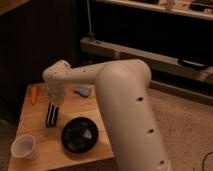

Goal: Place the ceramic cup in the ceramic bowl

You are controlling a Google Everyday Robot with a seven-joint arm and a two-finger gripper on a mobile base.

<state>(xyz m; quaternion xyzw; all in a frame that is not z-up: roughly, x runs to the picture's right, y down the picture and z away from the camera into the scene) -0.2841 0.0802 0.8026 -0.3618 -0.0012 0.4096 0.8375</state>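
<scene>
The wooden bench (31, 121) fills the lower left of a dim room. The ceramic cup (23, 147) stands at its near-left corner. My hand (56, 103) hangs fingers-down, slightly parted, empty. The ceramic bowl (80, 135) sits lower right of it. My arm (126, 102) bends in from the right.

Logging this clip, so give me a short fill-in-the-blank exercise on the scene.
The cup stands on the ____, outside the bowl.
The bowl is ____.
The gripper hangs beside the bowl; beyond it lies an ____ object.
Missing: table; black; orange.
</scene>
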